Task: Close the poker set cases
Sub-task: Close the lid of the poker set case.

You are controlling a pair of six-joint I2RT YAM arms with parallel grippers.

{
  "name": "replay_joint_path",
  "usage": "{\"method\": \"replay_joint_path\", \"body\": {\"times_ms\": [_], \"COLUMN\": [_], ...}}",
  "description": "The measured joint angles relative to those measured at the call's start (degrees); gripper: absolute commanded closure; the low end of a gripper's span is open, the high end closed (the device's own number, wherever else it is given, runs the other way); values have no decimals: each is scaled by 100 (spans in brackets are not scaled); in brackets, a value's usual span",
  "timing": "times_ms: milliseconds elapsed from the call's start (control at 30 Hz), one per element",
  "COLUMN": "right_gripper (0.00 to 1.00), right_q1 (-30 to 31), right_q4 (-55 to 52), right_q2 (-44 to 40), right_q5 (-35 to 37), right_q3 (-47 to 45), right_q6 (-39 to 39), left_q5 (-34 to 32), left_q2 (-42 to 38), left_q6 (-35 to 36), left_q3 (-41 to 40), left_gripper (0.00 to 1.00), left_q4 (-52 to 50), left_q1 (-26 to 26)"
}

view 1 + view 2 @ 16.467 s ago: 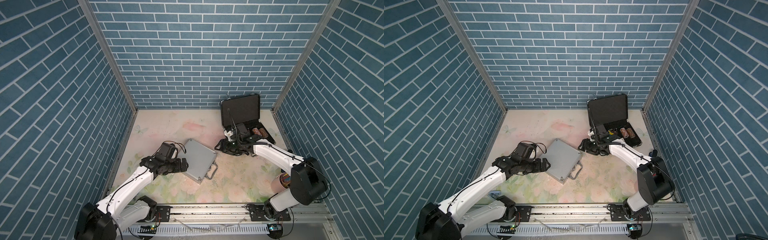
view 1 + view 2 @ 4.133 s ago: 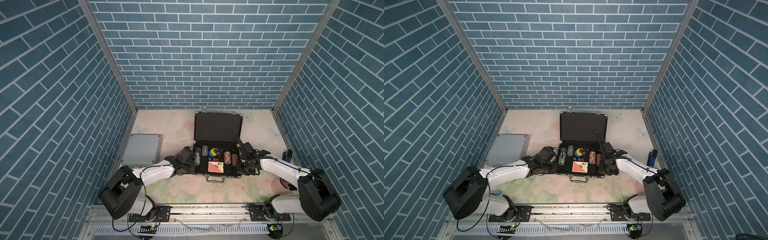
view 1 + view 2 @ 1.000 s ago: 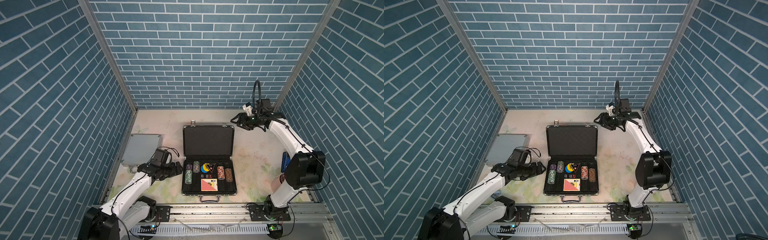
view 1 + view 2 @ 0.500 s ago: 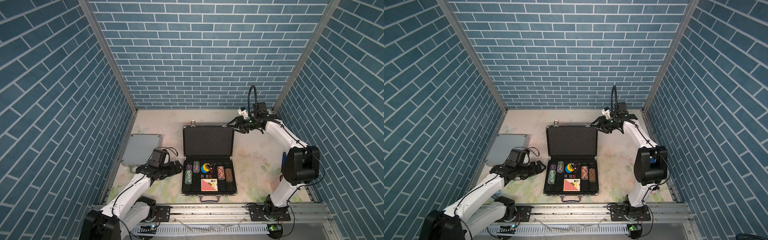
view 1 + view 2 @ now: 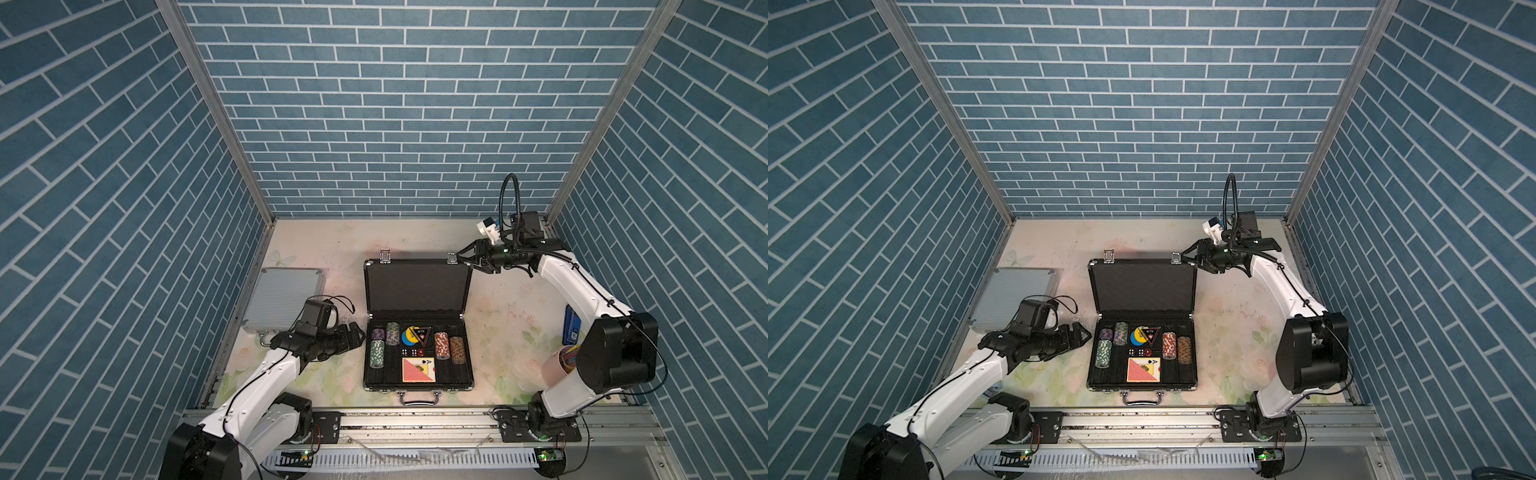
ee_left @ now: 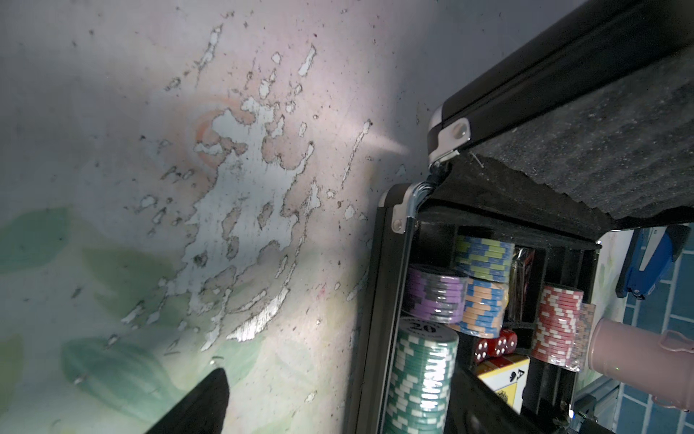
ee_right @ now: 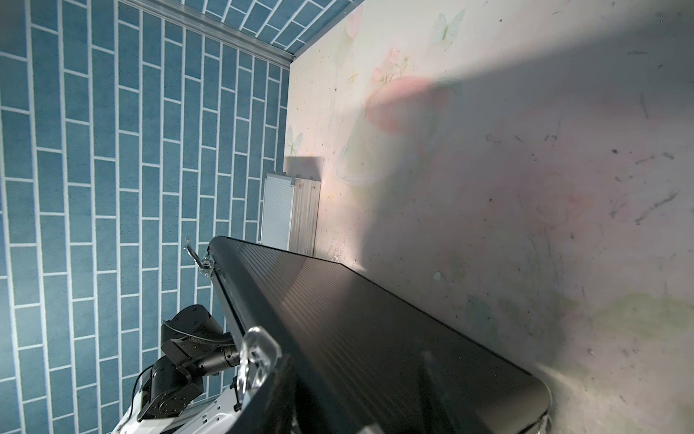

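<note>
The black case (image 5: 415, 385) lies open on the surface (image 5: 511, 299), its tray at 6 o'clock holding chip stacks (image 5: 376, 354), dice (image 5: 411, 353) and a card deck (image 5: 419, 369). The left end effector (image 5: 356, 336) hovers wide at its 9 o'clock. The right end effector (image 5: 464, 258) straddles the lid (image 5: 417, 286) at its 1 o'clock corner, grip unclear. It is best tipped forward along the hinge arc. The silver case (image 5: 284, 297), at 10 o'clock, is shut.

1 pink cup (image 5: 552, 370) near right wall (image 5: 685, 249); blue object (image 5: 572, 326), maybe stapler, just behind; floral tabletop (image 5: 324, 249) scuffed.
</note>
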Motion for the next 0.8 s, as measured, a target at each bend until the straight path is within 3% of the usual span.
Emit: {"method": "replay_joint_path", "body": {"times_ms": [533,800], "right_gripper": [48,48], "right_q1": [166,173], "right_q4": [-175,-151], "right_q2": [-1462,-1803], "right_q5": [-52,-4], "right_q3": [-1449,-2175], "right_q6": [334,496], "left_q5": [-396,-586], "left_q2": [-245,-197], "left_q6": [-22,-24], "left_q3": [4,13], "left_gripper": [7,7], "left_q4": [-428,-645], "left_q1": [85,92]}}
